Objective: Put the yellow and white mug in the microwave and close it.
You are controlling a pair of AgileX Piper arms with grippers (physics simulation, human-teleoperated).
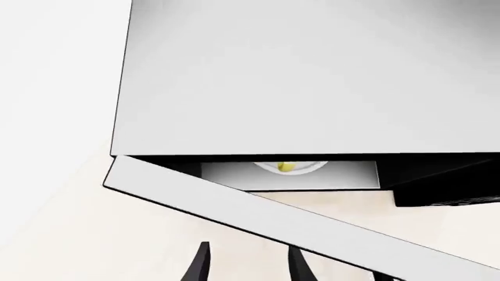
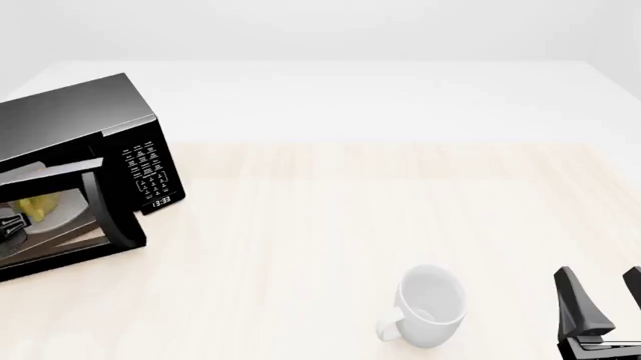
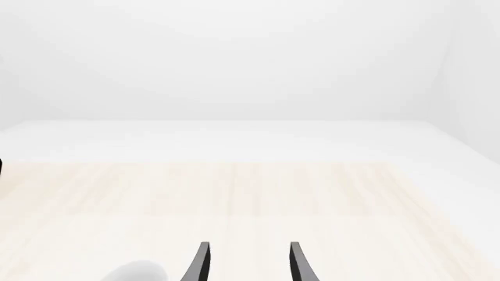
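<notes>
The black microwave stands at the table's far left with its door partly open. The yellow and white mug sits inside on the white turntable plate. In the left wrist view it is a small yellow spot in the gap behind the angled door. My left gripper is open and empty, just outside the door. In the front view only a dark bit of it shows at the left edge. My right gripper is open and empty at the front right.
An all-white mug stands on the table at the front, left of my right gripper, handle toward the front left. Its rim also shows in the right wrist view. The pale wood table stretches right of the microwave.
</notes>
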